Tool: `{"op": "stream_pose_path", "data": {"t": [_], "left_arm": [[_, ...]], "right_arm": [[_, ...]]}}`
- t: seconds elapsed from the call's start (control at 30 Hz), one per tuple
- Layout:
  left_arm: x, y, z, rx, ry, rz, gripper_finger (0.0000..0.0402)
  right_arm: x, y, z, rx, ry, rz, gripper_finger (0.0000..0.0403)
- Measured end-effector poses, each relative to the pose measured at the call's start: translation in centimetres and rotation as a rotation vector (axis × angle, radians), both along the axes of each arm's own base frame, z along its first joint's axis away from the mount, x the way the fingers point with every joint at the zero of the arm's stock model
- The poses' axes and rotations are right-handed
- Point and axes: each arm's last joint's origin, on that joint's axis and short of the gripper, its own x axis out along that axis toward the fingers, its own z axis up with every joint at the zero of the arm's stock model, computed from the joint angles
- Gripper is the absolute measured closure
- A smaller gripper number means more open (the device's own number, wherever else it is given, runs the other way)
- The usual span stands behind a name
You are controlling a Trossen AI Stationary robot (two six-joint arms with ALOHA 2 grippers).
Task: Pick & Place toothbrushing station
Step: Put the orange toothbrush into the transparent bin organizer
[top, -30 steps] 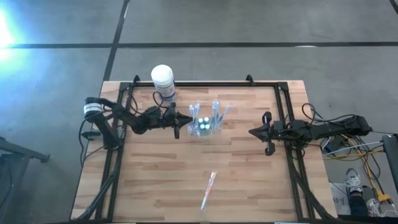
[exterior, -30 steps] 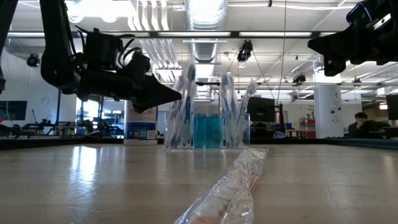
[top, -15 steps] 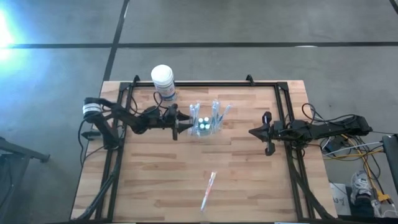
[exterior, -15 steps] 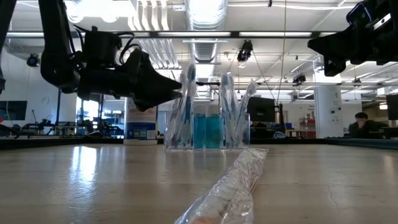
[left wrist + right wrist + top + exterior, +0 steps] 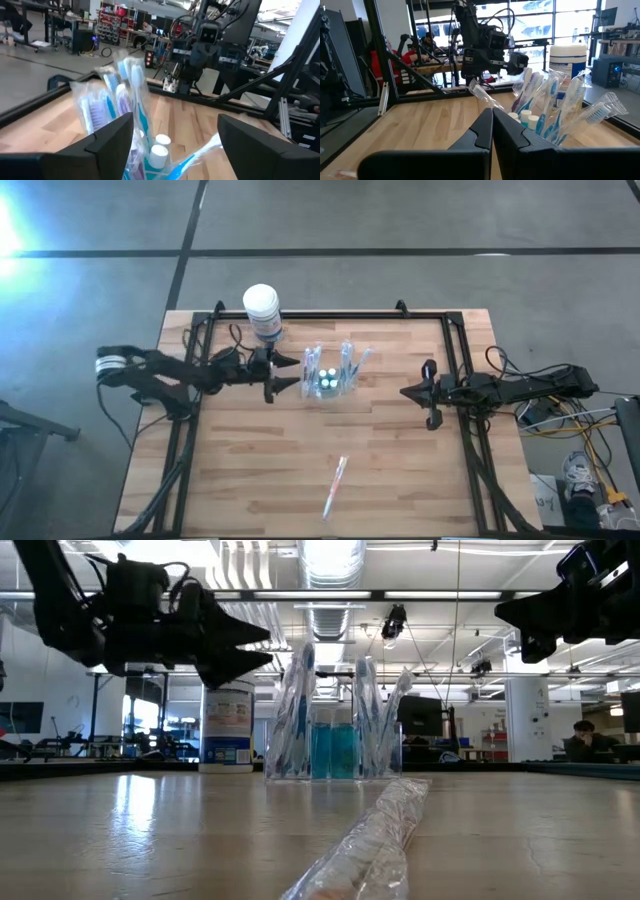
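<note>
The toothbrushing station (image 5: 330,375) is a clear holder with several wrapped toothbrushes and small white-capped tubes, standing on its base at the middle of the wooden table (image 5: 400,470). It also shows in the low view (image 5: 330,735), the left wrist view (image 5: 125,125) and the right wrist view (image 5: 545,112). My left gripper (image 5: 288,376) hovers open just to the station's left, above table height (image 5: 262,648), its fingers pointing level at the station (image 5: 175,145) without touching it. My right gripper (image 5: 405,392) waits shut to the station's right (image 5: 492,120).
A white tub with a blue label (image 5: 262,310) stands at the far edge, behind my left gripper. A wrapped toothbrush (image 5: 335,487) lies toward the near edge. Black frame rails (image 5: 455,360) run along the table's sides and back. A person (image 5: 582,740) sits in the room beyond.
My left gripper has opened wide, drawn back from the station toward the table's left edge and risen. The station has stayed standing where it was.
</note>
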Motion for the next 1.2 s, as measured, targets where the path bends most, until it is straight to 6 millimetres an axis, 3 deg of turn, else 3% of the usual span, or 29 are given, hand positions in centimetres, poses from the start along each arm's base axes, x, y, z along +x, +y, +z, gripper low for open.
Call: {"op": "stream_pose_path", "data": {"t": [0.53, 0.8, 0.97, 1.2], "left_arm": [[-6.4, -2.2, 4.2, 0.119, -0.166, -0.063, 0.0115], [-8.7, -2.9, 4.5, 0.279, -0.102, -0.043, 0.0126], [-9.8, -3.1, 4.5, 0.306, -0.078, -0.034, 0.0174], [-10.3, -3.3, 4.2, 0.287, -0.041, -0.039, 0.0290]], "right_arm": [[0.0, 0.0, 0.0, 0.007, -0.002, 0.000, 0.0394], [0.0, 0.0, 0.0, 0.008, -0.002, 0.001, 0.0394], [0.0, 0.0, 0.0, 0.008, -0.002, 0.001, 0.0394], [0.0, 0.0, 0.0, 0.016, -0.004, 0.001, 0.0394]]}}
